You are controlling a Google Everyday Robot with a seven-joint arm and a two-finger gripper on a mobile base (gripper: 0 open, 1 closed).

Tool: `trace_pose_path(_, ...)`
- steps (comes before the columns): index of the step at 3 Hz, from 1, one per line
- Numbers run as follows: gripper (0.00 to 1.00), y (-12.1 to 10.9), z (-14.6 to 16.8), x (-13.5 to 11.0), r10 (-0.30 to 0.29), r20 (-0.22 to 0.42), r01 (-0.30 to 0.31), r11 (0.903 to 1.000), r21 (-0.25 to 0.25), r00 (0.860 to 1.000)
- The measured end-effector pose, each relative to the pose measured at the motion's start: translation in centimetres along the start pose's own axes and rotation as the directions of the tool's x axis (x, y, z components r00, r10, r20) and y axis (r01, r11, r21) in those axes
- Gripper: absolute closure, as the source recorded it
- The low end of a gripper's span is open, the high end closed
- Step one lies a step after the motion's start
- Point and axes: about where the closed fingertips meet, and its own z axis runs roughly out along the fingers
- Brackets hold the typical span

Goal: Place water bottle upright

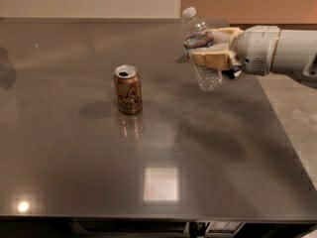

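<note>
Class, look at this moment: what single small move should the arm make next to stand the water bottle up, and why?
Probably lower it straight down while righting the slight lean. The gripper, at the far right of the table, has its jaws shut on the water bottle, which hangs above the table, cap up but slightly tilted, well clear of the can.

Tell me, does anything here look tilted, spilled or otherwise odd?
Only the water bottle: it leans slightly, clamped in the gripper above the far right of the table. The soda can stands upright; nothing looks spilled.
</note>
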Motion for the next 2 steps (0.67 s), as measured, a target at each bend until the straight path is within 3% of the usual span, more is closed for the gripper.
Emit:
trace_pose_path(1, 1.0, 0.0, -0.4, 1.0, 0.006, 0.071, -0.007, 0.9999, 0.012, 0.997)
trace_pose_path(2, 1.0, -0.3, -0.7, 2.2, 0.052, 0.105, -0.056, 0.9978, 0.036, 0.993)
